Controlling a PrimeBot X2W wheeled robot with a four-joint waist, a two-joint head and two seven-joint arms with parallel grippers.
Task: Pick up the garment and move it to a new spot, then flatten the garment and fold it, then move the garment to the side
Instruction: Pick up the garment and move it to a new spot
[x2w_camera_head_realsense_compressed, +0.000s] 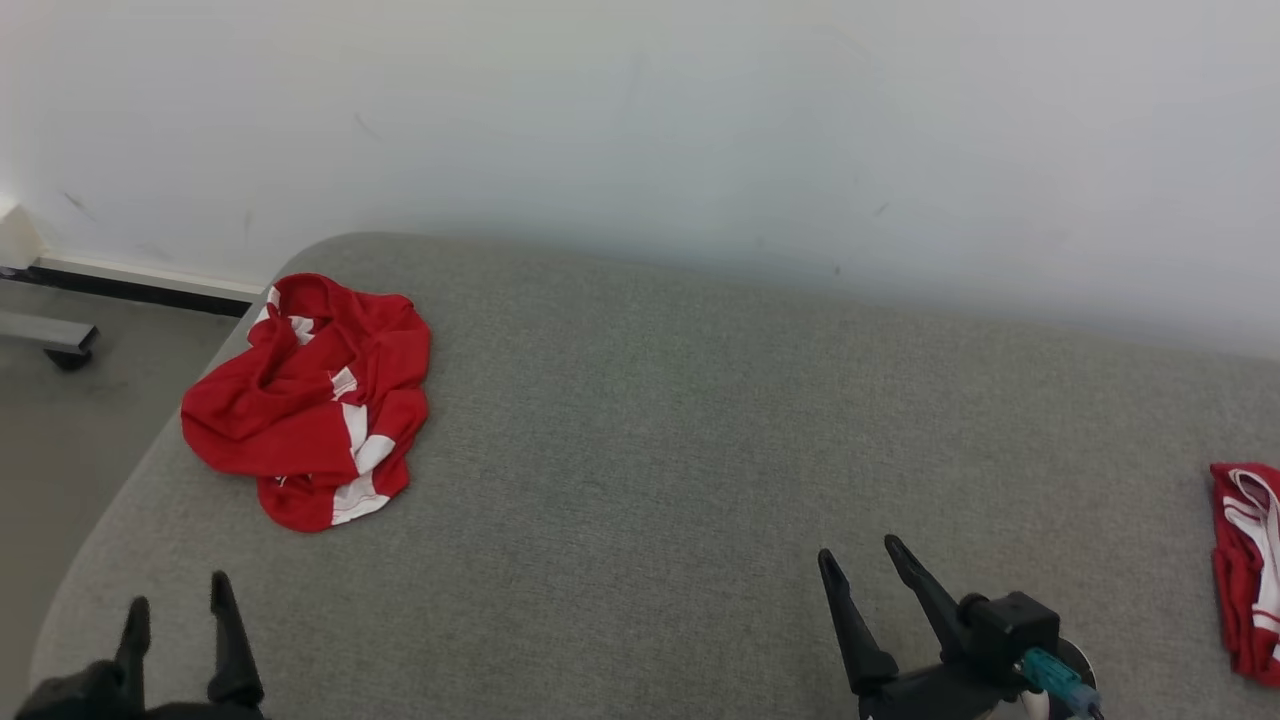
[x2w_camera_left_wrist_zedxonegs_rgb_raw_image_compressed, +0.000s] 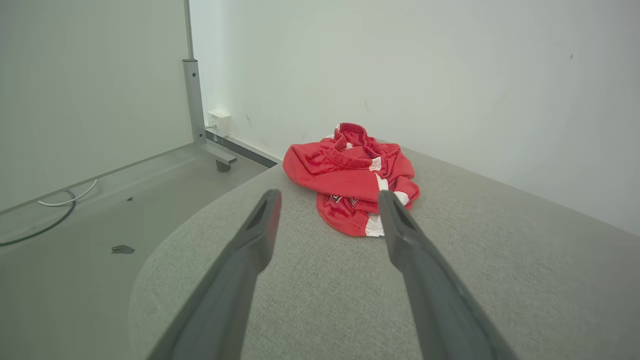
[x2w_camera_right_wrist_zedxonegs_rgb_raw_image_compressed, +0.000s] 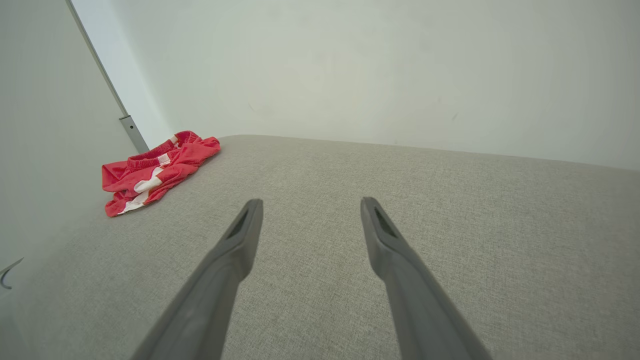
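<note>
your left gripper (x2w_camera_head_realsense_compressed: 178, 590) is wide and holds nothing, over the cushion's (x2w_camera_head_realsense_compressed: 700, 450) near left corner. your right gripper (x2w_camera_head_realsense_compressed: 858, 548) is wide and empty too, by the near edge. the garment (x2w_camera_head_realsense_compressed: 310, 400) lies in a red heap at the far left corner, well apart from both. i think you are on the first step: picking it up. next, reach the left gripper forward, go down and pinch a thick fold. the head view adds a second red cloth (x2w_camera_head_realsense_compressed: 1245, 570) at the right edge. the left wrist view adds the waistband (x2w_camera_left_wrist_zedxonegs_rgb_raw_image_compressed: 345, 159) and a cable (x2w_camera_left_wrist_zedxonegs_rgb_raw_image_compressed: 67, 199) on the floor (x2w_camera_left_wrist_zedxonegs_rgb_raw_image_compressed: 150, 190).
</note>
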